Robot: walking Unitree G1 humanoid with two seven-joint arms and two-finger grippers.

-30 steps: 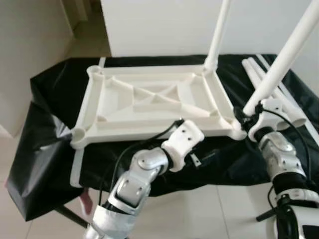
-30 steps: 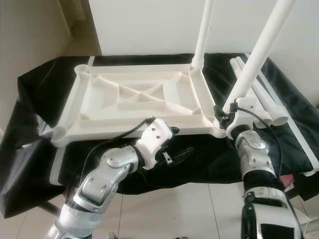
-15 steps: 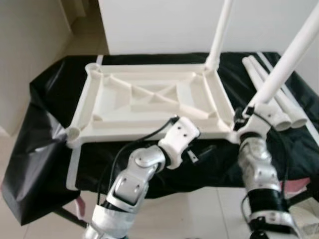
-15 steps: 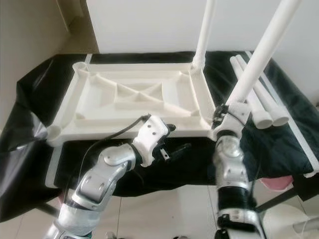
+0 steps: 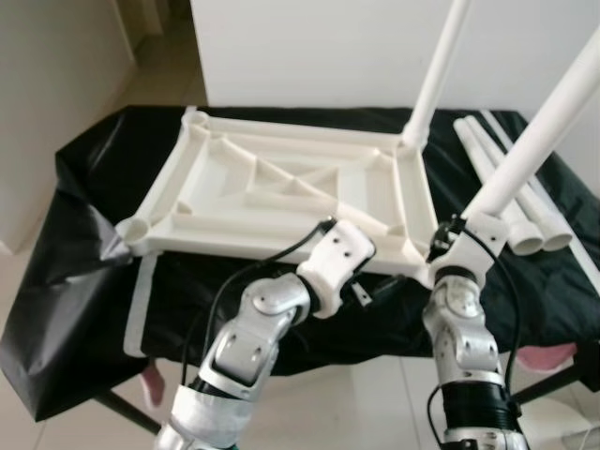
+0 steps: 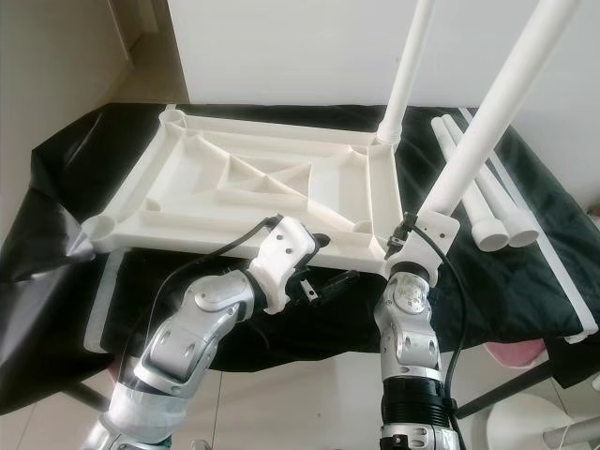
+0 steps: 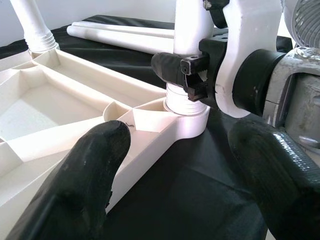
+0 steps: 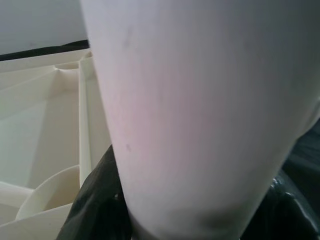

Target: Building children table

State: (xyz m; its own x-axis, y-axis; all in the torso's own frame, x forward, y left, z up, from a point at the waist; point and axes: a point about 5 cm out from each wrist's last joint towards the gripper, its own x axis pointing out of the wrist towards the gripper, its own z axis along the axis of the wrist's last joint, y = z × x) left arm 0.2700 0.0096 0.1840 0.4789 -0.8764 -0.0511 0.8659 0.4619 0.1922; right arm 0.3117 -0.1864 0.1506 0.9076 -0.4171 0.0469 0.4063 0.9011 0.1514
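The white table top (image 5: 281,187) lies upside down on a black-covered table (image 5: 84,178). A white leg (image 5: 436,75) stands in its far right corner socket. A second leg (image 5: 544,131) rises slanted from the near right corner socket (image 7: 187,117). My right gripper (image 5: 448,242) is shut on this leg just above the socket; its black fingers (image 8: 95,205) flank the leg (image 8: 200,115) in the right wrist view. My left gripper (image 7: 175,145) is open, low by the table top's front edge, pointing at that corner and holding nothing.
Two loose white legs (image 5: 506,187) lie on the cloth at the right. A white wall (image 5: 328,47) stands behind the table. Tiled floor shows in front, with a pink object (image 5: 553,356) and a white round object (image 6: 534,422) at the lower right.
My right arm has swung left with the leg, and the table top has turned on the cloth, its near right corner drawn toward me. The left gripper has barely moved.
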